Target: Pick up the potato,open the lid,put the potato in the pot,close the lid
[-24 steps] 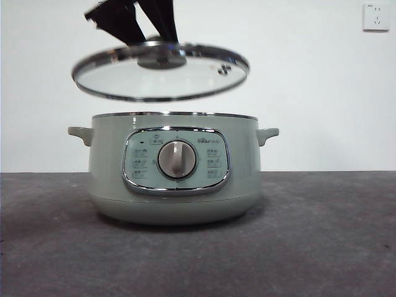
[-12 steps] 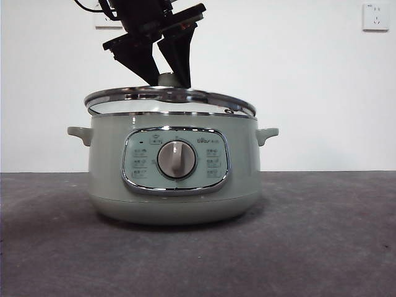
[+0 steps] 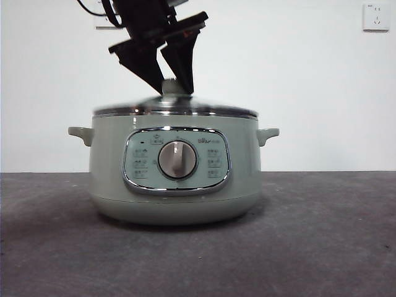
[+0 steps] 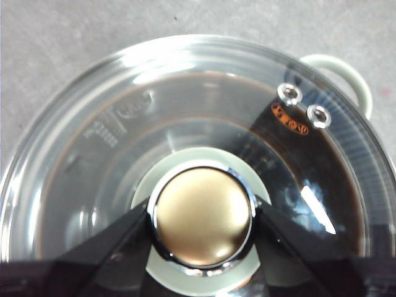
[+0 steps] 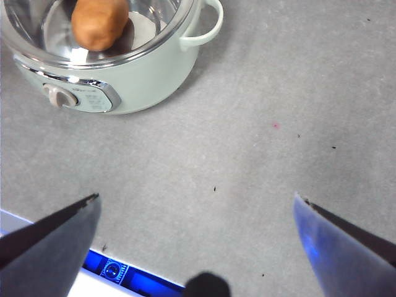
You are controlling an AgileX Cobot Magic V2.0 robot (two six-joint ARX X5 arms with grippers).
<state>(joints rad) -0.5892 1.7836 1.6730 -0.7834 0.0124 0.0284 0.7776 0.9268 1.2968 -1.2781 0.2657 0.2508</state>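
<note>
The pale green pot [image 3: 111,179] stands at mid-table, its dial facing the front camera. The glass lid [image 3: 176,110] lies level on the pot's rim. My left gripper [image 3: 175,88] comes down from above, shut on the lid's knob [image 4: 201,215], one black jaw against each side of it. Through the glass, the right wrist view shows the orange-brown potato [image 5: 99,23] lying inside the pot [image 5: 142,74]. My right gripper [image 5: 197,204] hangs open over bare table, well away from the pot, holding nothing.
Grey tabletop [image 3: 322,235] spreads on all sides of the pot. A white wall socket [image 3: 375,17] sits high at the back right. A blue-lit strip [image 5: 117,272] runs along the table edge under the right gripper. Both pot handles stick out past the lid.
The lid, held tilted above the pot a second ago, has come down with the left gripper and now rests flat on the rim.
</note>
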